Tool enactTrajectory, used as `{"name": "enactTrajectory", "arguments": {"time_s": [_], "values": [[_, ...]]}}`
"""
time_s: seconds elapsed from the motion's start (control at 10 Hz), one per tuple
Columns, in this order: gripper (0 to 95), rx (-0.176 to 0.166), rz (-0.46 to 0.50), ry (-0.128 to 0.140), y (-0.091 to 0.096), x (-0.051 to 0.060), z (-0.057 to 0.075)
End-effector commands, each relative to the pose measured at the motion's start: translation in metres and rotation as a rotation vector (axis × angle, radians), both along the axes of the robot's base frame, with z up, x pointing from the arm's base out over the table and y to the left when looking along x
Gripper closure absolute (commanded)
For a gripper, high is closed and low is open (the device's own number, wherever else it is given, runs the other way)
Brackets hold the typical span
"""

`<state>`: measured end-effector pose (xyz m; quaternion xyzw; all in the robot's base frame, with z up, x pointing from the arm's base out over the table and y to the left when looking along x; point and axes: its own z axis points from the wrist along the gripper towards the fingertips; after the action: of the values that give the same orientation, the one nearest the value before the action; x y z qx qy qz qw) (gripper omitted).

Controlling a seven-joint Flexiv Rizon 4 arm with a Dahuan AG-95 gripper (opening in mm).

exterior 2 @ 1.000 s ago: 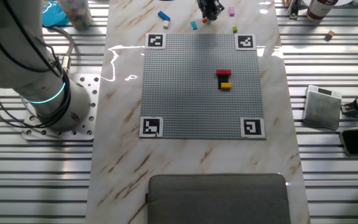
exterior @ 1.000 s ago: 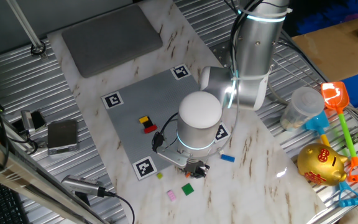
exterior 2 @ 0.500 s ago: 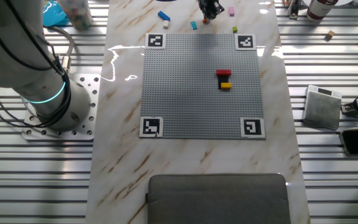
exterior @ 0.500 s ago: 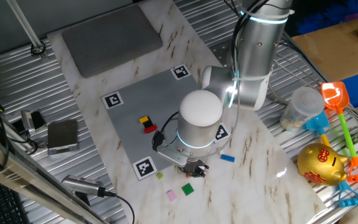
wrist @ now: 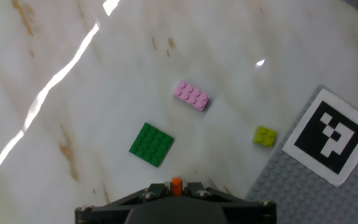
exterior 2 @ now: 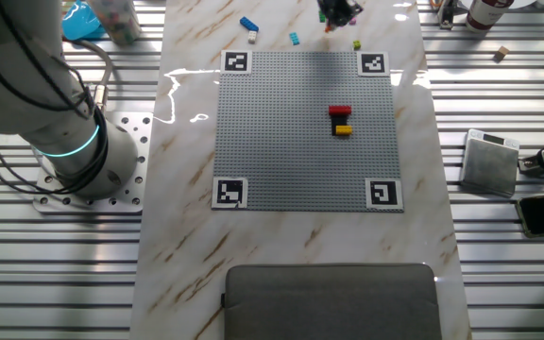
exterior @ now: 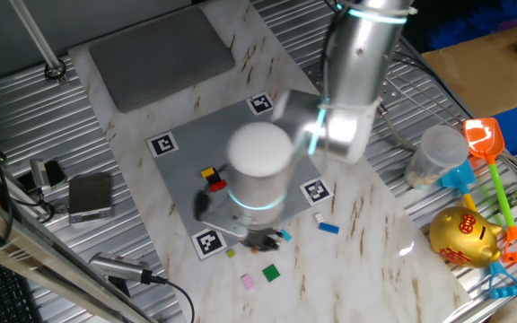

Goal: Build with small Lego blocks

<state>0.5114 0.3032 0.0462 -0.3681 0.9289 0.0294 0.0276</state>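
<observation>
My gripper (wrist: 176, 185) is shut on a small orange brick (wrist: 176, 182) and holds it above the marble, just off the grey plate's corner marker (wrist: 331, 137). Below it lie a green flat brick (wrist: 151, 144), a pink brick (wrist: 191, 96) and a yellow-green brick (wrist: 265, 137). In one fixed view the gripper (exterior: 260, 239) hangs under the arm near the plate's front edge. In the other fixed view the gripper (exterior 2: 338, 11) is at the top edge. A red brick (exterior 2: 339, 111) and a yellow brick (exterior 2: 343, 130) are stacked on the grey plate (exterior 2: 291, 142).
A blue brick (exterior: 328, 228), a light blue brick (exterior: 284, 236) and a white brick (exterior: 319, 216) lie on the marble by the plate. A grey pad (exterior: 160, 49) lies at the far end. A gold piggy bank (exterior: 463, 237) and toy shovels (exterior: 487, 144) stand at the right.
The arm has swung sideways along the plate's edge with the orange brick in the gripper. The light blue brick now shows beside it.
</observation>
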Motion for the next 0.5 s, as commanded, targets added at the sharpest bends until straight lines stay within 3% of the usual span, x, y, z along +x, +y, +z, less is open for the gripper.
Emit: {"name": "enactTrajectory", "arguments": {"time_s": [0.1, 0.5], "values": [[95.0, 0.004, 0.067, 0.011, -0.0195, 0.0258, 0.0092], [95.0, 0.004, 0.077, 0.015, -0.0279, 0.0308, 0.0030]]}}
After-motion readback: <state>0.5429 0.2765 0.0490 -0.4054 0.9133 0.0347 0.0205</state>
